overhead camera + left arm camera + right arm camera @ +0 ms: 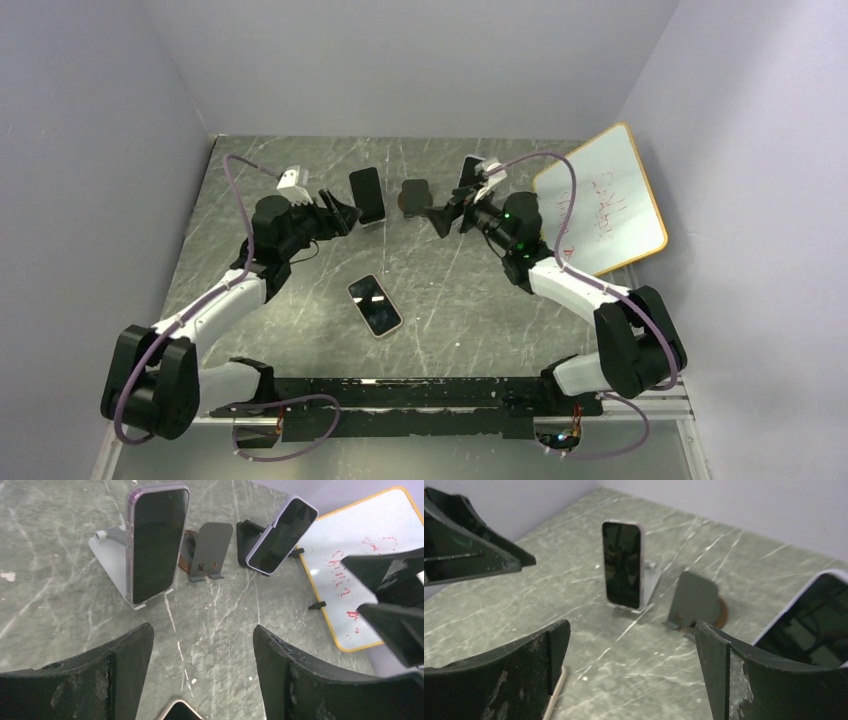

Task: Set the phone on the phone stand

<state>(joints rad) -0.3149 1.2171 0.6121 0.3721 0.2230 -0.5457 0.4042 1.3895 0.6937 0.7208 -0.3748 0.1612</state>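
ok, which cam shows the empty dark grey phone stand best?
Left wrist: the empty dark grey phone stand is whole, lip and cutout clear. Right wrist shows the stand angled, foot partly hidden. Top external: small dark shape.

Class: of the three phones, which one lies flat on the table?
The near phone, lying screen up towards the arm bases. The left phone and right phone are propped upright.

Only writing seen: red marker scrawl on whiteboard (350, 587), rt side of table. Approx. three short lines, handwritten. Top ext. view: too small to read. L wrist view: closer, strokes visible but chars still not legible. No other readable label, brand or no. anywhere.
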